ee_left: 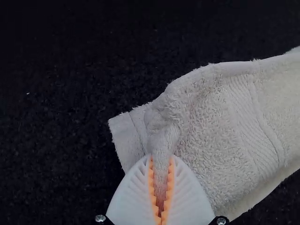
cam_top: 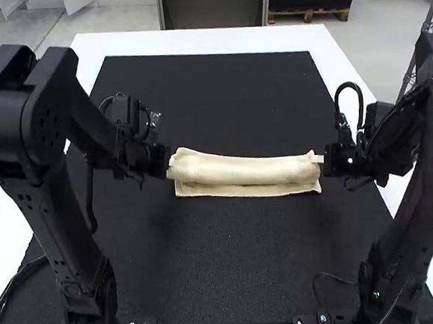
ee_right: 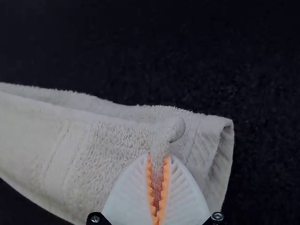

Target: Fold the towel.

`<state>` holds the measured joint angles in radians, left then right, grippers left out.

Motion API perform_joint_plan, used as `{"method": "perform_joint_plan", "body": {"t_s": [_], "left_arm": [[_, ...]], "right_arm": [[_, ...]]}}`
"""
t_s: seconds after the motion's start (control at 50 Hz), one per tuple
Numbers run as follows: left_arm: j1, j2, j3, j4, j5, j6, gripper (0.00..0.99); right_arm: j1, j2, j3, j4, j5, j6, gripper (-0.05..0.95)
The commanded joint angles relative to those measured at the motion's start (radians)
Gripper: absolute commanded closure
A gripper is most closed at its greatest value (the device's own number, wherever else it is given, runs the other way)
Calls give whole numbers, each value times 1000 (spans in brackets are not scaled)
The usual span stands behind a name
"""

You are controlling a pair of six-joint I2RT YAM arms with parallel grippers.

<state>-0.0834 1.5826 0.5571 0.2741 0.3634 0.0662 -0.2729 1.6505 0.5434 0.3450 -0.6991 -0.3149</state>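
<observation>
Left gripper (cam_top: 169, 165) is clamping down on the left end of the towel (cam_top: 240, 172), and the right gripper (cam_top: 321, 159) is doing the same at the other end, so that's 2 ends pinched. Cream colored towel, btw, and it's lying crosswise around the middle of the black mat (cam_top: 211, 95), bunched into a long, narrow, puffy strip, with 1 flatter layer sticking out along the side nearer the arm bases. Mat's sitting on a white table (cam_top: 192, 41).

Up close, the left gripper (ee_left: 161, 161) is squeezing a little pinch of terry between its 2 orange pads (ee_left: 152, 187), and a flat corner is poking out just beside the white fingers (ee_left: 129, 199). Right gripper (ee_right: 159, 161) is gripping a similar small fold, and a hemmed end is curling over next to it. Woven bands are running across the cloth near both ends.
</observation>
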Motion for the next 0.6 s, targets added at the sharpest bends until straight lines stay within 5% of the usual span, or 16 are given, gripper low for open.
{"method": "perform_joint_plan", "body": {"t_s": [0.0, 0.14, 0.22, 0.34, 0.42, 0.54, 0.58], "left_arm": [[4, -22, -16, 25, -20, 20, 970], [4, -24, -29, 48, -20, 17, 902], [5, -22, -33, 50, -20, 20, 752], [5, -22, -34, 56, -20, 20, 746], [5, -19, -34, 63, -21, 20, 598], [5, -18, -34, 70, -20, 18, 575], [5, -18, -33, 71, -20, 20, 498]], "right_arm": [[-5, -21, -16, 11, 23, -32, 920], [-5, -18, -26, 25, 38, -32, 915], [-5, -17, -31, 25, 66, -49, 711], [-6, -17, -39, 34, 78, -62, 657], [-6, -17, -46, 52, 85, -61, 579], [-6, -17, -49, 65, 98, -66, 416], [-6, -17, -51, 71, 105, -64, 380]]}}
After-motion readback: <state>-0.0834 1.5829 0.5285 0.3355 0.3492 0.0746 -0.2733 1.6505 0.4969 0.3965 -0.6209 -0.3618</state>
